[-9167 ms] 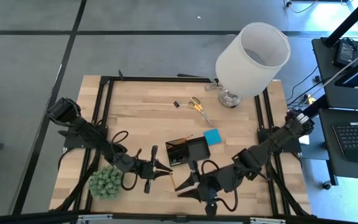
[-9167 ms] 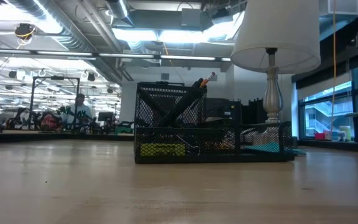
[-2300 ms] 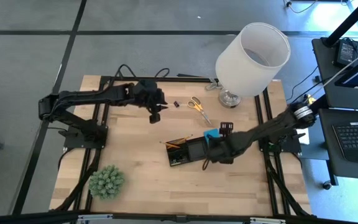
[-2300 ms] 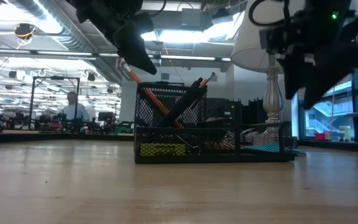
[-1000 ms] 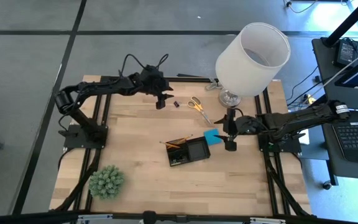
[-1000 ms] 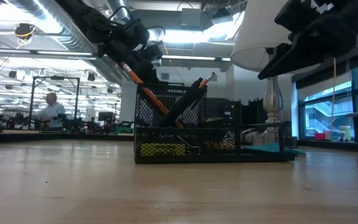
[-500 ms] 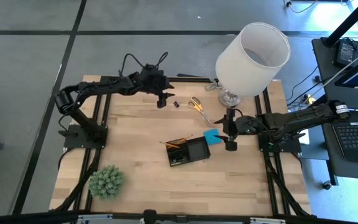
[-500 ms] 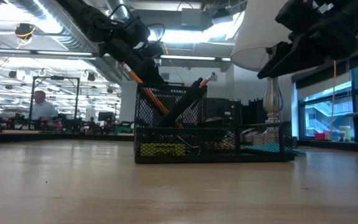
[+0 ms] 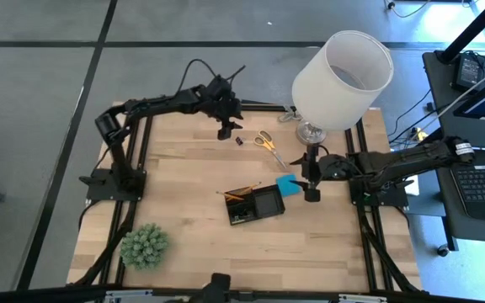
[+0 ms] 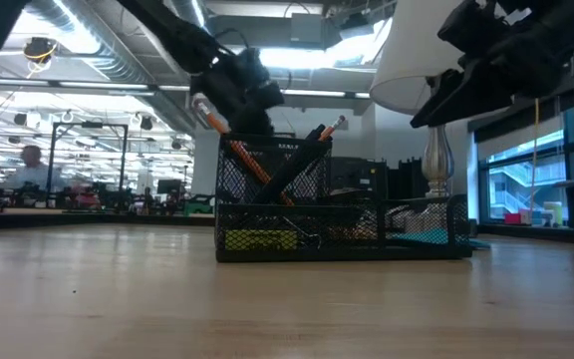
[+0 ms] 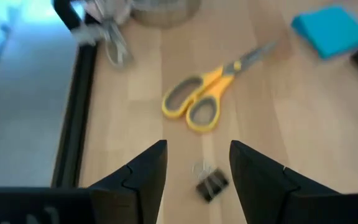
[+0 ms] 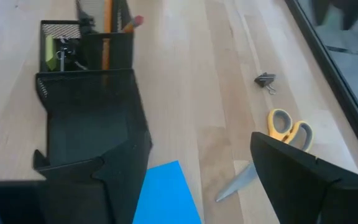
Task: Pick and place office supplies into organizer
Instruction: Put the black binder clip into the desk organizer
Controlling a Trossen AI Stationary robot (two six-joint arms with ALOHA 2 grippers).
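My left gripper (image 9: 225,128) hangs open near the table's far edge. A small black clip (image 11: 210,184) lies on the wood between and below its fingers, untouched. The yellow-handled scissors (image 11: 209,101) lie flat just beyond the clip (image 9: 238,140). My right gripper (image 9: 311,182) hovers open at the right of the blue pad (image 9: 288,185); the pad (image 12: 166,193) lies flat below its fingers. The black mesh organizer (image 9: 255,204) stands mid-table beside the pad, with orange pencils (image 10: 239,146) leaning in its tall compartment.
A big white lamp (image 9: 341,78) stands at the far right, its base (image 9: 311,133) close to the scissors (image 9: 268,144). A green spiky plant ball (image 9: 145,246) sits at the near left. Black frame rails run along the table's edges (image 9: 138,151).
My left gripper has gone a long way toward the table's far edge, coming nearer the clip, and its arm has swung along with it. My right gripper has also moved a long way and come lower.
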